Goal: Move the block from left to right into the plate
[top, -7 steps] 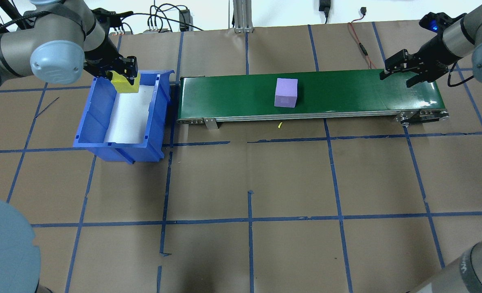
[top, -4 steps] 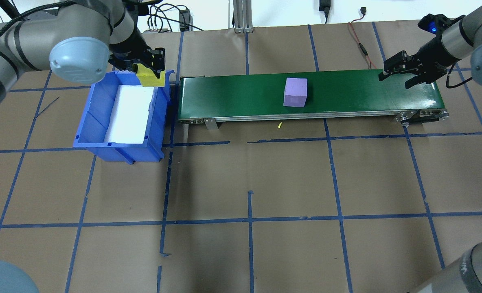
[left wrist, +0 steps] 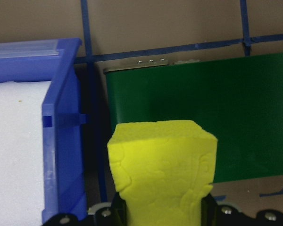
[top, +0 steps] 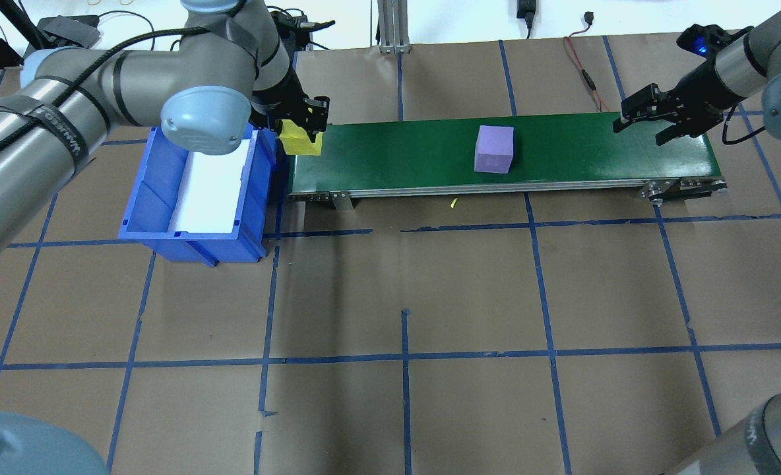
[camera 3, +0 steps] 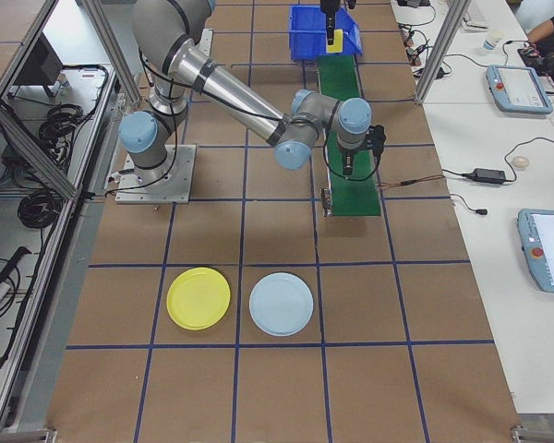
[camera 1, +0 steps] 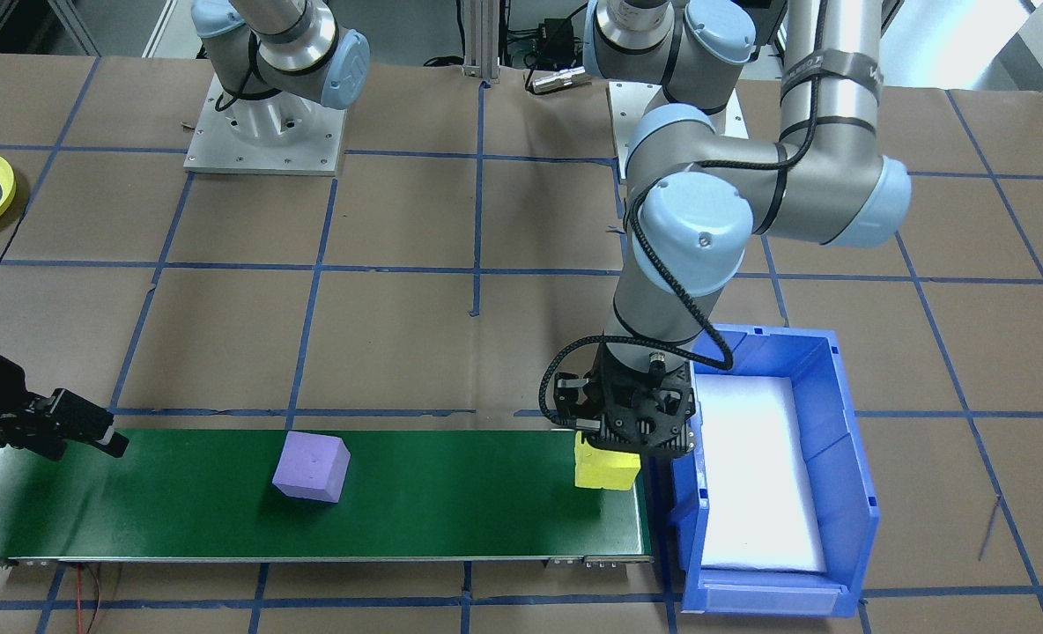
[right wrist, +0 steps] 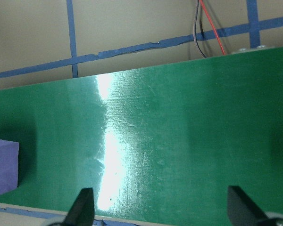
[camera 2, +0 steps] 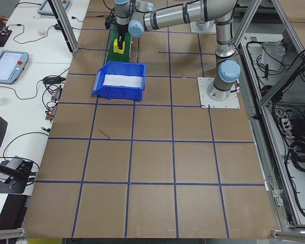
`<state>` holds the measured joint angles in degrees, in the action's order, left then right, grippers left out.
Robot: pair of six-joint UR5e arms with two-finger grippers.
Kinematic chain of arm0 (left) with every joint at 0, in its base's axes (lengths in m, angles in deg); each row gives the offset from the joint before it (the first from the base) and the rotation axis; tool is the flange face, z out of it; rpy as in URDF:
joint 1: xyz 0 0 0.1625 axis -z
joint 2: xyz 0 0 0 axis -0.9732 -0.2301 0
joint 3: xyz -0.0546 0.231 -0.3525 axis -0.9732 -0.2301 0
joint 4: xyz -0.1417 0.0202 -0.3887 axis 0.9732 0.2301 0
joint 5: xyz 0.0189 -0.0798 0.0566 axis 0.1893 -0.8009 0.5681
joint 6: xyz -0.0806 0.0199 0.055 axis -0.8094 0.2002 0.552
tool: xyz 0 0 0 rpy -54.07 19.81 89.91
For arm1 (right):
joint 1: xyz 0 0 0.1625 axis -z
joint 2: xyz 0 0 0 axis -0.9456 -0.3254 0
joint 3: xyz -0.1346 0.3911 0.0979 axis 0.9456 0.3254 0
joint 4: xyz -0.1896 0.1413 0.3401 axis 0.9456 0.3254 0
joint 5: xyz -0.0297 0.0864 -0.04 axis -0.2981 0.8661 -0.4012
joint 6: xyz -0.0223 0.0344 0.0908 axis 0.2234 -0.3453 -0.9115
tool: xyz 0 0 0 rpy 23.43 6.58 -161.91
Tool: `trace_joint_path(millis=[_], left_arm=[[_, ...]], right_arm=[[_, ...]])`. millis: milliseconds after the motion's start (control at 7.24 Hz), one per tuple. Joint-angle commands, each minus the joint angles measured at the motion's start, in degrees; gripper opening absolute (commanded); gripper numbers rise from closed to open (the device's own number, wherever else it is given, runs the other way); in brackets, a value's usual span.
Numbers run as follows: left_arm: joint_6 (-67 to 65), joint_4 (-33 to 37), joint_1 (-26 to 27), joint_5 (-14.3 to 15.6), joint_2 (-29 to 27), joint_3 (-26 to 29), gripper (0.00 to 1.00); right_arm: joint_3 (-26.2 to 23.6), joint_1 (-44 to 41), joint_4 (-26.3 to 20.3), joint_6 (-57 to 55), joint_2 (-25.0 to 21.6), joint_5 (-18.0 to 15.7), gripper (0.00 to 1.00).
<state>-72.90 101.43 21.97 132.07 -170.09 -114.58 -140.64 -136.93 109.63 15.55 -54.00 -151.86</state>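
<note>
Left gripper [top: 301, 125] clamps yellow block [top: 300, 140] above belt [top: 562, 152]; right gripper [top: 651, 120] hovers spread.

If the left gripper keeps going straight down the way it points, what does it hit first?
Probably the green belt at its bin-side end: the left gripper points down, and the yellow block it holds would touch first. Height above the belt is unclear.

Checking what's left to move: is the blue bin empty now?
Empty: the bin shows only its white liner, and the left gripper holds the yellow block over the belt's end.
</note>
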Motion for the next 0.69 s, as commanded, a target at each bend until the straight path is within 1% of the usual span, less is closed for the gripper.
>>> trace_joint_path(millis=[0,138,276,414,552], left_arm=[[-0.25,-2.03,0.48,0.14,-2.31,-0.68,0.25],[-0.16,-2.82,0.39,0.32,-2.49,-0.41,0.38],[-0.07,-3.87,0.39,0.41,-2.93,-0.85,0.68],[0.01,-3.88,0.39,0.41,-2.85,-1.11,0.99],[-0.16,-3.70,0.39,0.50,-2.15,0.02,1.00]], right_arm=[[-0.22,0.00,0.09,-0.12,-0.09,0.12,1.00],[-0.22,0.00,0.09,-0.12,0.00,0.13,1.00],[0.04,-0.09,0.00,-0.82,0.34,0.39,1.00],[0.04,-0.52,0.09,-1.61,0.43,1.35,1.00],[0.39,-2.18,1.04,-4.57,0.35,1.09,1.00]])
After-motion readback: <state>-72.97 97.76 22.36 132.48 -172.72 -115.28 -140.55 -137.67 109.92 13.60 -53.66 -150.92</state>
